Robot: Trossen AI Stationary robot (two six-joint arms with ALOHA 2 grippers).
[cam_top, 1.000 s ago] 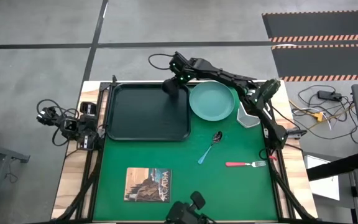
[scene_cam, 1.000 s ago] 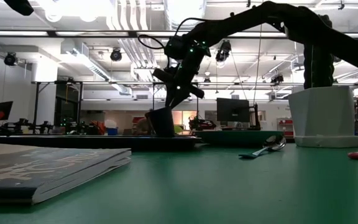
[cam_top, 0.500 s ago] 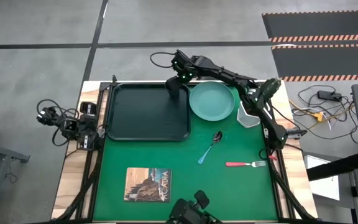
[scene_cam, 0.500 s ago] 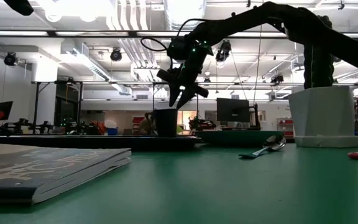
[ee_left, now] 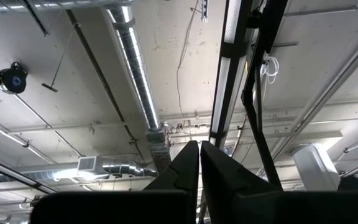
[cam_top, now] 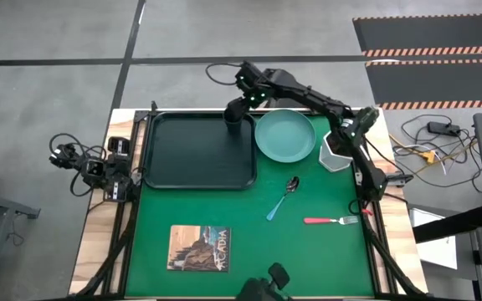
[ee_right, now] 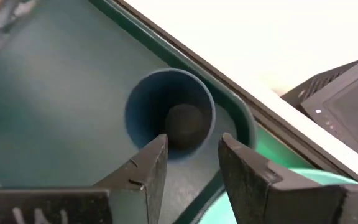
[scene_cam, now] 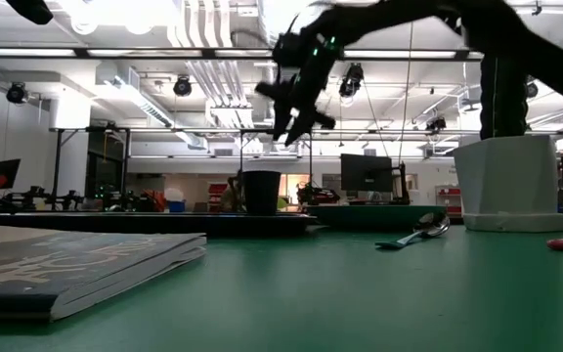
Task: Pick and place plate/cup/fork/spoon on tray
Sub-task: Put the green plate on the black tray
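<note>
The small dark cylindrical cup [cam_top: 234, 119] is seen parked upright in the far right corner of the big black rectangular tray [cam_top: 195, 150], the right gripper [cam_top: 243, 102] hangs above it with fingers released, so probably the teal round plate [cam_top: 285, 135] gets grabbed next.

Colours and patterns around the black tray [cam_top: 192, 171]

A black cup [cam_top: 233, 118] is seen in the tray's far right corner; a teal plate [cam_top: 285, 135] is seen to its right, on a green mat [cam_top: 308, 259]. Nearer than the plate, a light blue-handled, silver-bowled spoon [cam_top: 281, 199] and a red-handled, silver-tined fork [cam_top: 331, 221] are shown. A white pot [cam_top: 335, 154] is seen right of the plate; a brown-toned picture-cover book [cam_top: 199, 248] is seen below the tray.
</note>
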